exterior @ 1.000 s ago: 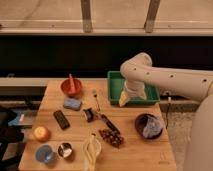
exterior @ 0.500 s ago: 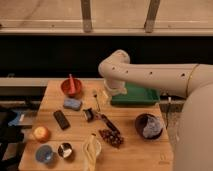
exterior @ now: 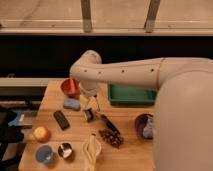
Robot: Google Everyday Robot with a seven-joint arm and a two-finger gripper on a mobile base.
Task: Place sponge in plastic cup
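Note:
The sponge [exterior: 71, 104], a small light-blue pad, lies on the wooden table [exterior: 75, 135] at the left, just in front of a red bowl [exterior: 69, 86]. The plastic cup [exterior: 44, 154], small and light blue, stands at the table's front left corner, beside a shiny silver cup [exterior: 65, 150]. My gripper [exterior: 88, 102] hangs from the arm's wrist just right of the sponge, well above the table and holding nothing that I can see. The arm [exterior: 125, 72] reaches in from the right.
A black bar [exterior: 61, 119] and an orange [exterior: 41, 133] lie between the sponge and the cup. A green tray [exterior: 131, 94] is at the back right, a purple bowl [exterior: 145, 125] at the right, and a black utensil [exterior: 107, 122], dark cluster [exterior: 112, 137] and pale object [exterior: 91, 149] are mid-table.
The arm has swung left from over the green tray, and the gripper now hangs beside the sponge. The objects on the table have not moved.

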